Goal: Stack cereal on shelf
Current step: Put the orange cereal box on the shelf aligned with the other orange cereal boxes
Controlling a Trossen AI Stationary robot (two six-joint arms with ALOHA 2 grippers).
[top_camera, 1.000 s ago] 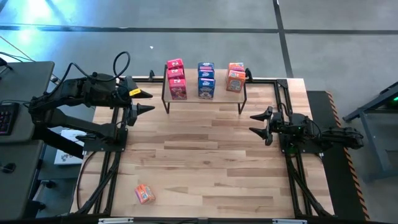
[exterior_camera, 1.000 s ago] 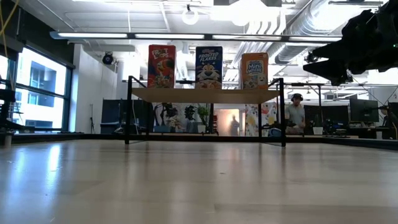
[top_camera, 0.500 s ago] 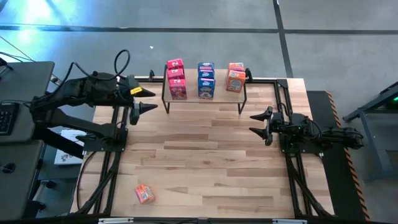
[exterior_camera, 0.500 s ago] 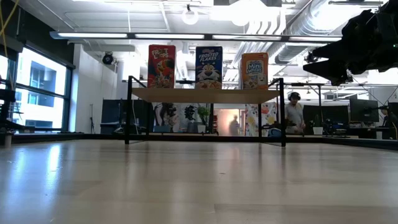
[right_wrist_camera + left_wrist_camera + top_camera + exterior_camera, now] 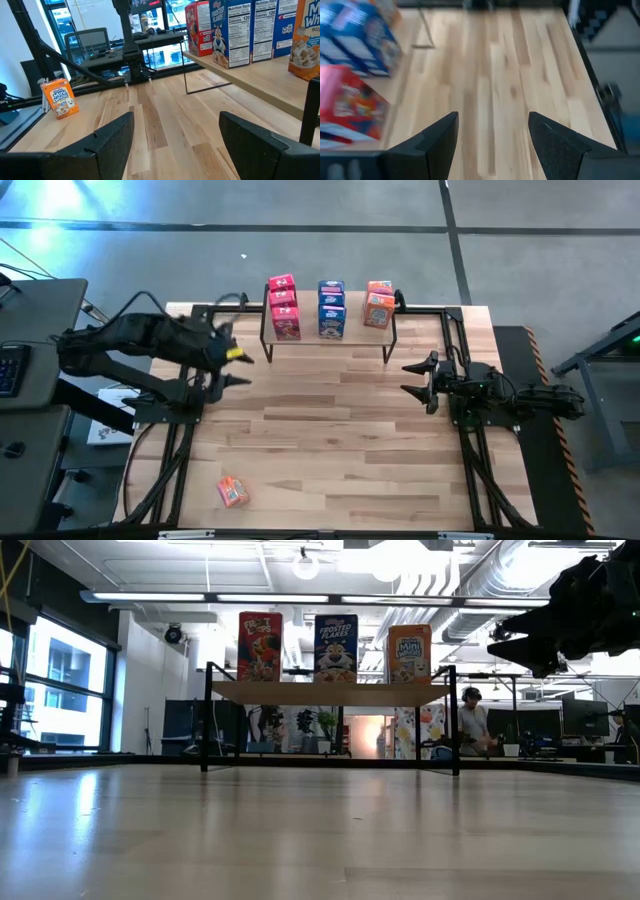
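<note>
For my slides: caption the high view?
Cereal boxes on shelf, one orange box on table; both grippers, left, right, open and empty.

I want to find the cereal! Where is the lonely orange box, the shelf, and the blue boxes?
lonely orange box [image 5: 232, 492], high view, middle of its top face.
shelf [image 5: 330, 693], low view, front edge of its wooden board.
blue boxes [image 5: 331, 307], high view, middle of the blue row.

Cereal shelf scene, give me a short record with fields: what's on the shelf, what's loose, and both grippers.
shelf: light wooden rack on black legs, at table's far edge
on shelf: red cereal boxes, blue cereal boxes, orange cereal boxes
loose: one orange cereal box, near-left table corner
left gripper: open, empty, near the shelf's left end
right gripper: open, empty, right side
</note>
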